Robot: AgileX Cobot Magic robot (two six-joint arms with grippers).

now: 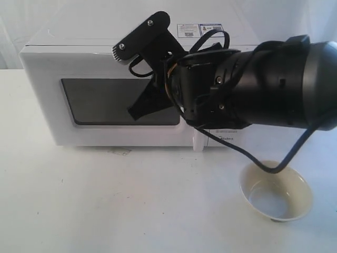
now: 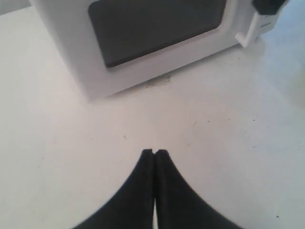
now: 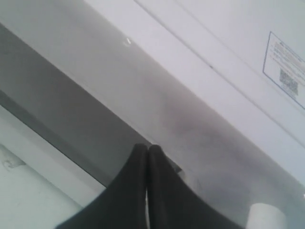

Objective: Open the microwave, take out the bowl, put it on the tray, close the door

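Note:
The white microwave [image 1: 68, 55] stands at the back with its door [image 1: 45, 105] closed. My right gripper [image 1: 132, 113] is shut and empty, its tips in the air in front of the door's dark window [image 1: 95, 100]; the right wrist view shows the gripper [image 3: 147, 147] in front of the window's edge. The arm hides most of the handle [image 1: 198, 142]. The cream bowl [image 1: 275, 191] sits upright on the white surface, front right of the microwave. My left gripper [image 2: 154, 151] is shut on nothing, over the table in front of the microwave [image 2: 143, 71]. No tray shows.
The right arm's bulky black wrist [image 1: 274, 87] and its cable [image 1: 274, 167] hang in front of the microwave's right side, the cable looping down to the bowl's rim. Stickers [image 1: 199, 30] lie on the microwave top. A small mark [image 2: 157, 82] is on the table by the door.

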